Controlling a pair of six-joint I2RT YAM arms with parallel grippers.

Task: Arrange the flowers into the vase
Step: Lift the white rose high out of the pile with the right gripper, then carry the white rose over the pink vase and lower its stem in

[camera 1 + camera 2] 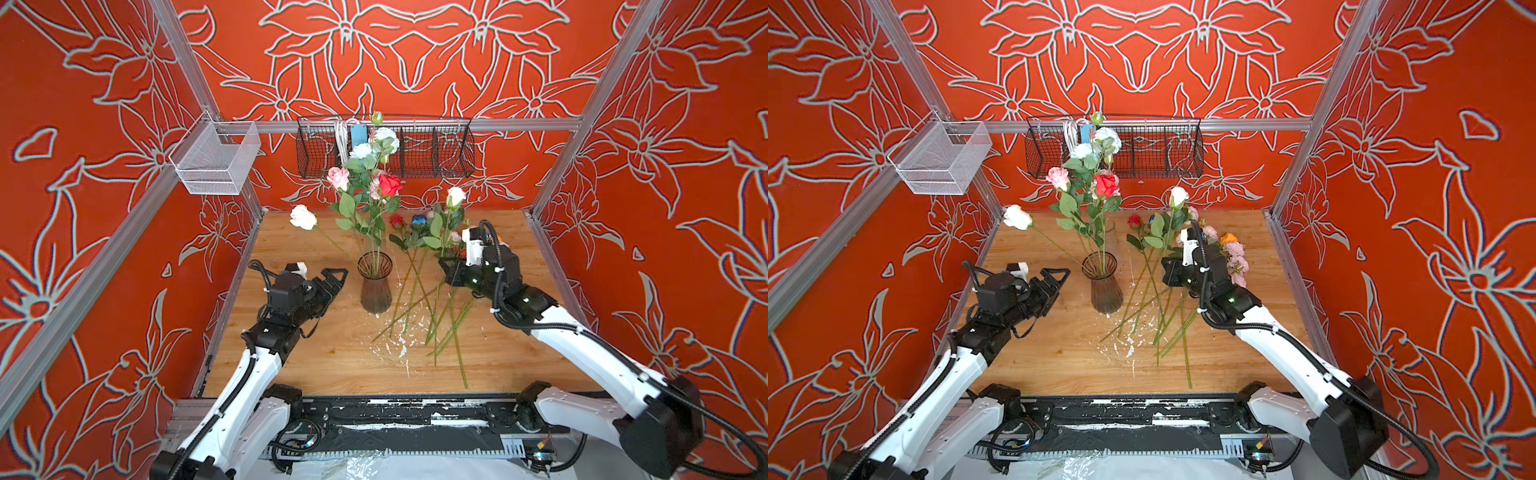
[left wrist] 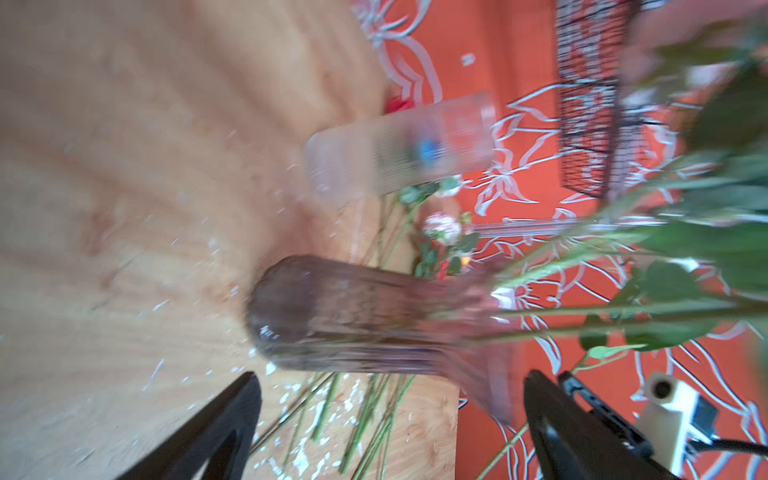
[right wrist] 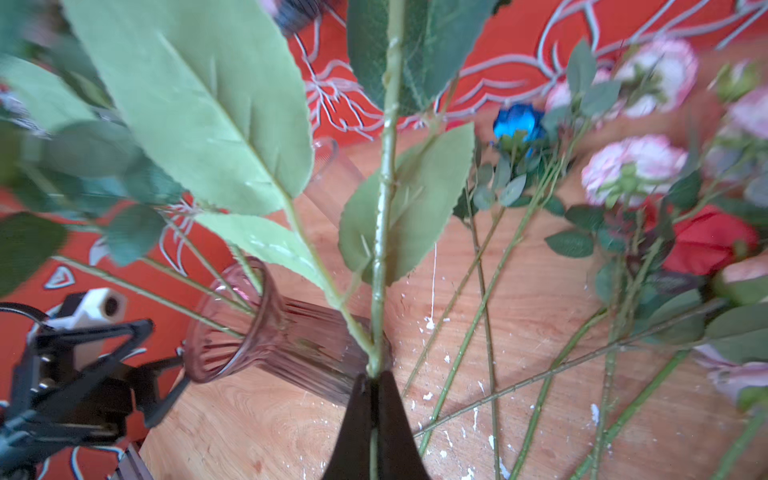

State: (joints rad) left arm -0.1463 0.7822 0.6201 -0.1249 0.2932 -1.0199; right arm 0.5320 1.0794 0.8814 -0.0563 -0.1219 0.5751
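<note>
My right gripper (image 3: 376, 380) is pinched tight on the green stem (image 3: 384, 208) of a white rose (image 1: 456, 196). The rose stands nearly upright, head up, with broad serrated leaves above the jaws. The vase (image 1: 376, 286), ribbed smoky glass with a flared mouth, stands on the wooden table (image 1: 311, 361) to that gripper's left, near the middle, so I judge the stem must travel sideways and over the rim. I cannot tell how much stem hangs below the jaws. My left gripper (image 1: 337, 280) sits just beside the vase on its left side, jaws spread wide, holding nothing. Some flowers (image 1: 390, 185) already stand in the vase, and loose flowers (image 3: 633, 164) lie on the table by the right arm.
</note>
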